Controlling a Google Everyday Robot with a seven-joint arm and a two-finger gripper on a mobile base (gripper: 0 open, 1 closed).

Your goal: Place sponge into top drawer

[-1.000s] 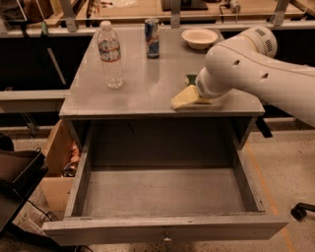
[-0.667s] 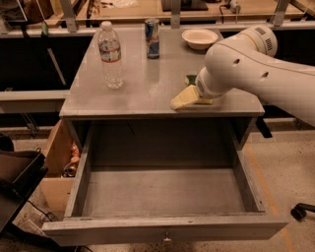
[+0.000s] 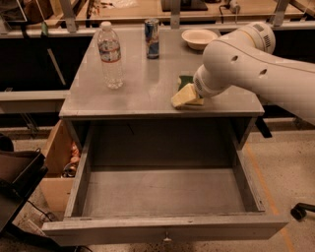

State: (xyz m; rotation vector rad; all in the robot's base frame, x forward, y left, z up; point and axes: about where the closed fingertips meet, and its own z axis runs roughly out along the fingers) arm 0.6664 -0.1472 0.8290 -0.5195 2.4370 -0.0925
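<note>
One gripper (image 3: 186,96), grip unreadable, at sponge (image 3: 185,79) near front edge of tabletop (image 3: 142,93), above open top drawer (image 3: 162,229).

A grey metal table (image 3: 142,96) stands on a speckled concrete floor (image 3: 288,152) marked with an orange line (image 3: 262,179). A wooden workbench (image 3: 133,12) runs along the rear. A cardboard box (image 3: 55,150) sits at the table's left and a black chair caster (image 3: 301,210) at the right edge. The gripper (image 3: 184,97) is over the table's front right area.
</note>
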